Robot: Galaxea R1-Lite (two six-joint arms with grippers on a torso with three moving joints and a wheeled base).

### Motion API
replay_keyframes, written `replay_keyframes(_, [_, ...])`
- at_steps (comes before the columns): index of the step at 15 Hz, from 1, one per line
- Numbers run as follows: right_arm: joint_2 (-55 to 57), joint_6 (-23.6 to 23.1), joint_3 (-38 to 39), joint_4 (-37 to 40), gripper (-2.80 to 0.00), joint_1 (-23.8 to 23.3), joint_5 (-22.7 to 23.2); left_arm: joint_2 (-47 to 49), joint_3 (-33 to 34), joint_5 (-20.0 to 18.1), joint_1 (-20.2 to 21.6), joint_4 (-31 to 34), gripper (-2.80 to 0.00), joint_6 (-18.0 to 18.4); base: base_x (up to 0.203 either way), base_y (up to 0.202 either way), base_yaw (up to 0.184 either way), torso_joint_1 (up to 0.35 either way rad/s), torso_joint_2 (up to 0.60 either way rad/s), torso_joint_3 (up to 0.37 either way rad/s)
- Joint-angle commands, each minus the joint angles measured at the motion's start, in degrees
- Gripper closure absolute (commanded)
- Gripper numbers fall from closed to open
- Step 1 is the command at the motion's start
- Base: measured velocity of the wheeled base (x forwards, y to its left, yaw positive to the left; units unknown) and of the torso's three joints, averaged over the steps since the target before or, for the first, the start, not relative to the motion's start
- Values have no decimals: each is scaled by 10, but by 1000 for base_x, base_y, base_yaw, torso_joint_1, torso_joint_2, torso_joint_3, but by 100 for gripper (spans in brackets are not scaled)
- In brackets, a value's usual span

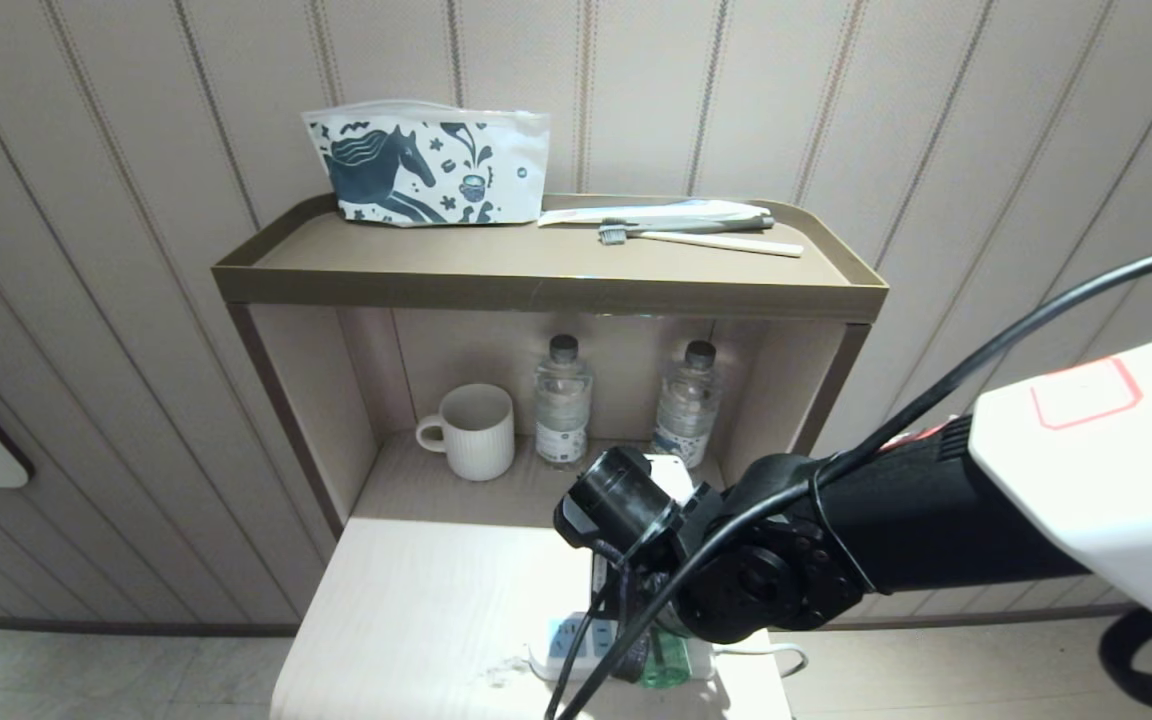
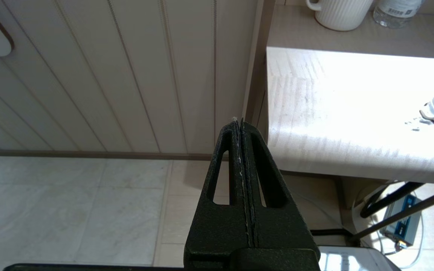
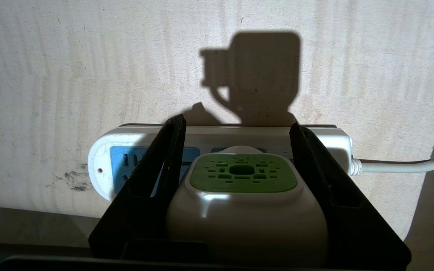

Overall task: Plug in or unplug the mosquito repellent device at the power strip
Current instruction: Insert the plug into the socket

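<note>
Right tool: its two black fingers flank the white rounded-square repellent device with the green vented top on both sides; they look pressed to its sides, so I read this as grasping the head, though contact is not fully visible.
Device position: directly over the flat white power strip with light-blue socket faces, at the near right edge of the pale wood-grain bench. The green liquid bottle shows below the arm in the head view. Whether the pins are seated in a socket is hidden.
Left tool: clenched with nothing in it, parked off the left side of the bench, above the floor.
Risk, lift: the strip lies loose; if the pins are in, a pull could raise the whole strip, drag its white cord and tip things off the edge.
Risk, tilt: an angled pull or push may bend the pins or jam them.
Risk, slip: smooth rounded head; a weak grip could let it twist or drop, spilling liquid.
Risk, misalignment: sockets are hidden under the device, so pins may miss.
</note>
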Motion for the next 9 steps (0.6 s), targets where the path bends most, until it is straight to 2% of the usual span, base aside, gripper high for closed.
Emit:
replay_keyframes(1, [0, 2, 6, 1, 0, 3, -6, 1, 0, 0, 0, 1, 0, 0, 0, 0, 0, 0, 0, 0])
replay_keyframes(9, [5, 2, 24, -8, 0, 5, -9, 1, 0, 0, 0, 1, 0, 0, 0, 0, 0, 0, 0, 0])
